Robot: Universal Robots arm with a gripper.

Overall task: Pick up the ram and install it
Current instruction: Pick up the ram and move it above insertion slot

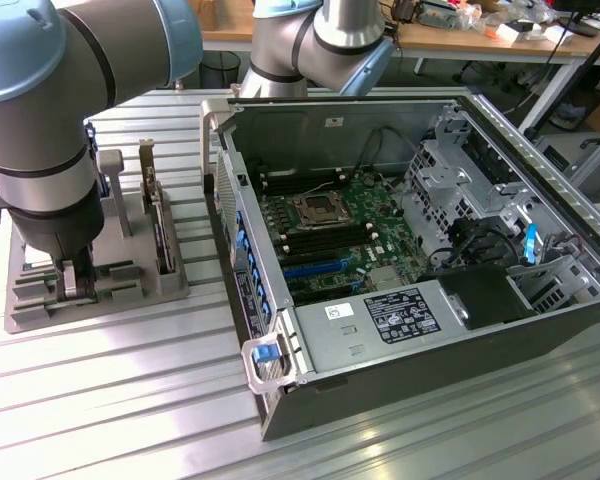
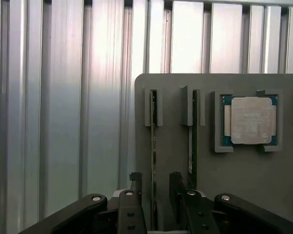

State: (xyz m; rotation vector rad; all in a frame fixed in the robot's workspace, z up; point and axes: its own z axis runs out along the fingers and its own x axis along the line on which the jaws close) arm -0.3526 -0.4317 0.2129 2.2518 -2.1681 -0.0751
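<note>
My end effector (image 2: 155, 184) is part open, straddling the ram (image 2: 153, 146), which stands on edge in the grey holder (image 2: 234, 180). In the exterior view the holder's at 9 o'clock from the case (image 1: 430, 350), and the stick's long axis runs roughly 3-to-9.

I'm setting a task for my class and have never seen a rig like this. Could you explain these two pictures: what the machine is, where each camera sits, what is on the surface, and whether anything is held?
The machine is a robot arm ending in a two-fingered gripper. One picture comes from a camera standing off the arm. The other comes from a camera on its wrist, looking past the fingers.

On the ribbed metal table sit an open computer case, its motherboard showing, and a grey holder. The holder carries two memory sticks on edge and a square processor chip.

The gripper is open, with a finger on either side of one ram stick. The second ram stick stands beside it. Nothing is held yet.
</note>
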